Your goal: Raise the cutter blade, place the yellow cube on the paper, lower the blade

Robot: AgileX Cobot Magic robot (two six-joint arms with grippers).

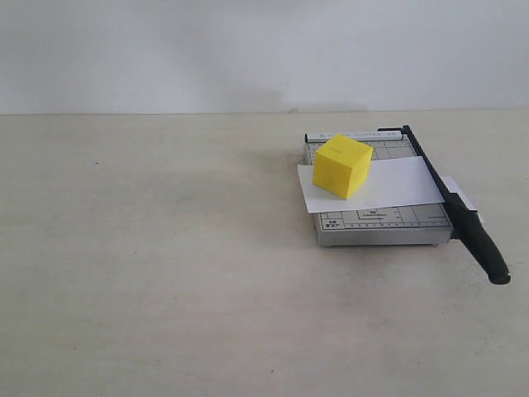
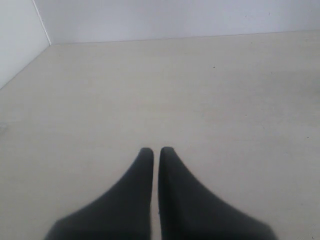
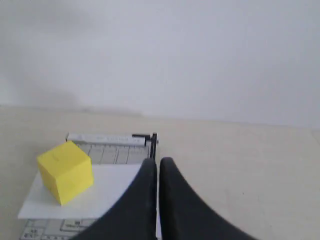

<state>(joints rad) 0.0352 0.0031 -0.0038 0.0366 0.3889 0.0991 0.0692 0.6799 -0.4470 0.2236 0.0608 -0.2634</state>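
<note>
Here's the grey cutter base [image 1: 380,222] sitting on the pale worktop [image 1: 165,265], right of centre in the exterior view, and it carries everything that matters. The paper [image 1: 401,180] lies across the base as a wide white strip, with its ends poking out past both side edges. On the left part of that strip sits the yellow cube [image 1: 342,165], resting flat with one corner turned toward the camera.

The cutter blade [image 1: 453,203] is down, lying along the right edge of the base and across the paper. Its thick black handle [image 1: 486,252] juts out beyond the front of the base, over the worktop.

Neither arm shows in the exterior view. The left gripper [image 2: 156,150] is closed and empty, with only a hairline slit between its fingers, over bare worktop. The right gripper [image 3: 158,161] is closed too and holds nothing. It hangs over the cutter, with the cube off to one side of its tips.
</note>
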